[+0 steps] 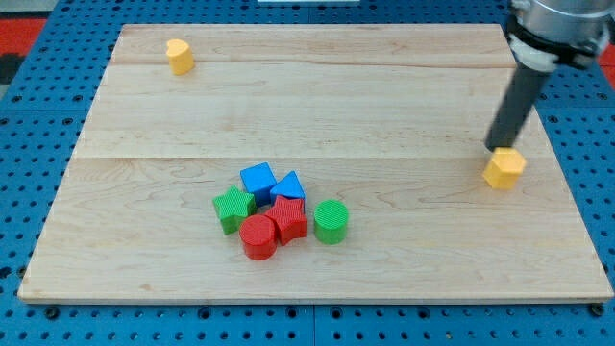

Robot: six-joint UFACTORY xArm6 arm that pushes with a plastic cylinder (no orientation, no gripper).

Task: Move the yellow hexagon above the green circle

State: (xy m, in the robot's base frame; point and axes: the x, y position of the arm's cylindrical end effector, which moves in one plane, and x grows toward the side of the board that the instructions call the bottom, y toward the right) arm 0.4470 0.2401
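Jaws are absent; my tip [494, 148] touches the yellow hexagon [504, 167] near the table's [384, 106] right edge, still far from the green circle [331, 221]

Bright, even overhead light on my feed — soft short shadows under the blocks. Wooden board [317, 106] is sharp, no glare; arm housing above its top-right corner slightly blurred.
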